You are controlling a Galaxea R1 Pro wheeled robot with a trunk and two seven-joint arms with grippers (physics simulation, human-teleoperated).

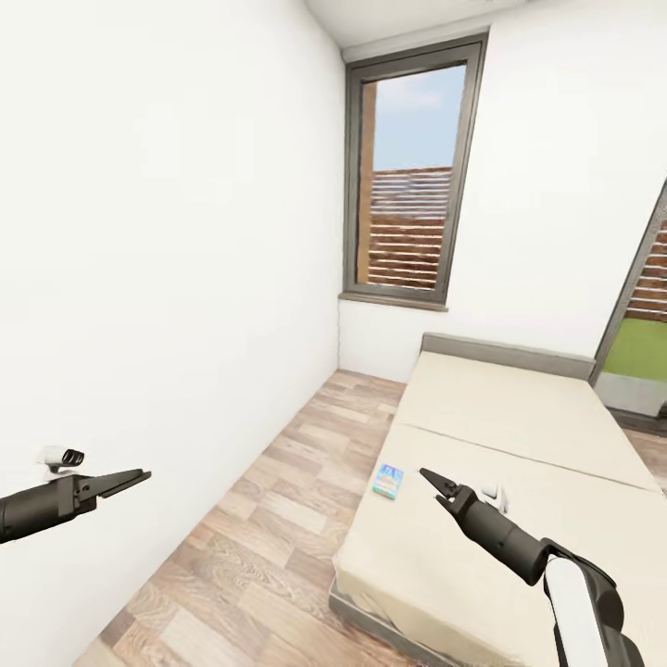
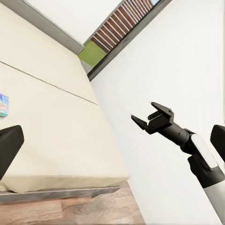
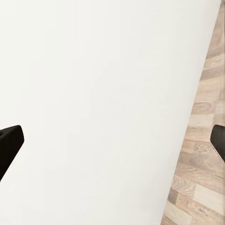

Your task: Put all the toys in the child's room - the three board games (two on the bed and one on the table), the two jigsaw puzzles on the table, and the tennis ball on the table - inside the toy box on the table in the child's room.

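Our right gripper (image 1: 435, 488) hangs over the near edge of the bed (image 1: 519, 435), its two dark fingers spread apart with nothing between them. The left wrist view shows it from the side (image 2: 149, 117), and there the gap between the forked fingers is plain, against a bare white wall (image 2: 187, 56). Our left gripper (image 1: 139, 477) reaches out at the head view's left edge, above the wood-plank floor (image 1: 278, 519) and beside the long white wall (image 1: 167, 232). In the head view its fingers look like one dark wedge, yet in its own wrist view one fingertip (image 2: 9, 145) sits at one edge and another at the opposite edge, so we read it as spread and holding nothing.

Just beyond our right gripper, a blue board game (image 1: 388, 481) lies flat on the beige mattress, near the edge facing the floor. The left wrist view catches a sliver of the same box (image 2: 3, 105) on the bed (image 2: 56, 122). The right wrist view gives white wall (image 3: 93, 93) and a strip of plank floor (image 3: 201, 159).

Past the bed stands a tall grey-framed window (image 1: 412, 176) with slatted fencing outside.
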